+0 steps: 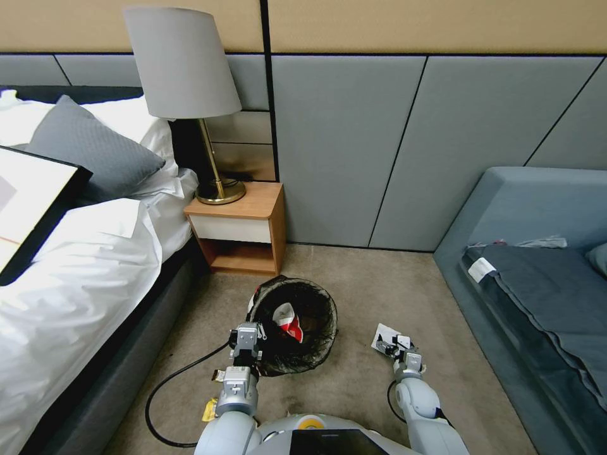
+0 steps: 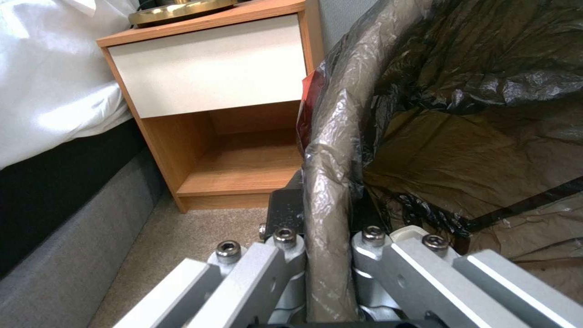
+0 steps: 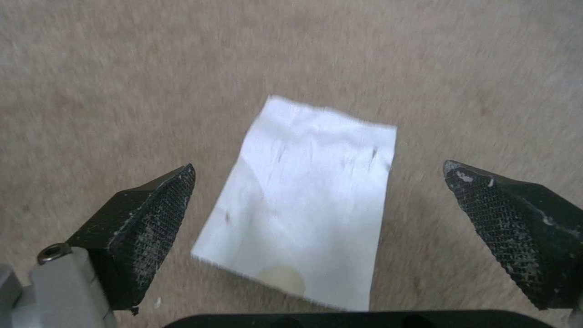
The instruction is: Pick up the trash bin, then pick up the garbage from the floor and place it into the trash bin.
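**Bin held, paper below the open gripper**

The trash bin (image 1: pixel 297 325) is sitting on the carpet (image 1: pixel 354 278) by the nightstand (image 1: pixel 240 227), its lined rim pinched by the left gripper (image 1: pixel 248 339). The right gripper (image 1: pixel 395 346) is hovering spread wide over the white paper slip (image 3: pixel 304 205).

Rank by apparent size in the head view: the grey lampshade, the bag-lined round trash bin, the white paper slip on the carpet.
1. Grey lampshade
2. Bag-lined trash bin, somewhat smaller
3. White paper slip, by far smallest
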### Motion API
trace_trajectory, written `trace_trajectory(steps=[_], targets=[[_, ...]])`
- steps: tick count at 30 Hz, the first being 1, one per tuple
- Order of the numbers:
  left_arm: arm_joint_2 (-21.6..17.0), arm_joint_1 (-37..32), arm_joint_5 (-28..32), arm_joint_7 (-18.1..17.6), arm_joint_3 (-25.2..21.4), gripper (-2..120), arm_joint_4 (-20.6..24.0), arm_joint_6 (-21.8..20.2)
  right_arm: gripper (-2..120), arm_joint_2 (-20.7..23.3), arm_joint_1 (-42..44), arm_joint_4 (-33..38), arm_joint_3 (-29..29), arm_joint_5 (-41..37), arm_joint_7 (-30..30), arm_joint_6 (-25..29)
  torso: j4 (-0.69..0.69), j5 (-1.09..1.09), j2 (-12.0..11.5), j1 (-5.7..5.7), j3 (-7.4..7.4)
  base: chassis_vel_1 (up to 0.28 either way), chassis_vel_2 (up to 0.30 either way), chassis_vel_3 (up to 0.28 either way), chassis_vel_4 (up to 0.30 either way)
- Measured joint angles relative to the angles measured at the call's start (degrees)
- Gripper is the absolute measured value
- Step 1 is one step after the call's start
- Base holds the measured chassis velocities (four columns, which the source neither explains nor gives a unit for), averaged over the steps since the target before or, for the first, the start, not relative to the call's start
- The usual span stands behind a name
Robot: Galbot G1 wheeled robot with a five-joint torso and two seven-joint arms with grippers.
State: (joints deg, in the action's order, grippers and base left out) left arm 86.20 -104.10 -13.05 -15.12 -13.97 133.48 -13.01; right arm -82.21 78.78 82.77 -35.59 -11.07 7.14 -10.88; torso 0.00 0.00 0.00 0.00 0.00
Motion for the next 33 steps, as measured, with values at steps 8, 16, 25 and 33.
trace_trajectory(steps=[8,16,25,33], targets=[[0.0,0.0,0.0,0.0,0.0,1,0.0,0.0,100,-0.4,-0.7,-2.8,0.0,0.2,-1.1,1.1,0.00,0.00,0.0,0.00,0.00,0.000,0.000,0.000,0.000],[0.1,0.1,-0.1,0.0,0.4,1,-0.2,0.0,99,-1.1,-1.8,-4.5,-0.1,0.8,-1.2,1.3,0.00,0.00,0.0,0.00,0.00,0.000,0.000,0.000,0.000],[0.0,-0.1,-0.2,-0.1,0.3,1,-0.3,0.0,84,-1.0,-2.9,-7.3,-0.3,1.5,-2.0,2.2,0.01,0.00,0.0,0.00,0.00,0.000,0.000,0.000,0.000],[-0.1,-0.5,-0.3,-0.1,0.3,1,-0.1,0.0,58,-0.8,-3.4,-9.8,-0.5,1.6,-2.5,3.6,0.00,0.00,0.0,0.00,0.00,0.000,0.000,0.000,0.000]])
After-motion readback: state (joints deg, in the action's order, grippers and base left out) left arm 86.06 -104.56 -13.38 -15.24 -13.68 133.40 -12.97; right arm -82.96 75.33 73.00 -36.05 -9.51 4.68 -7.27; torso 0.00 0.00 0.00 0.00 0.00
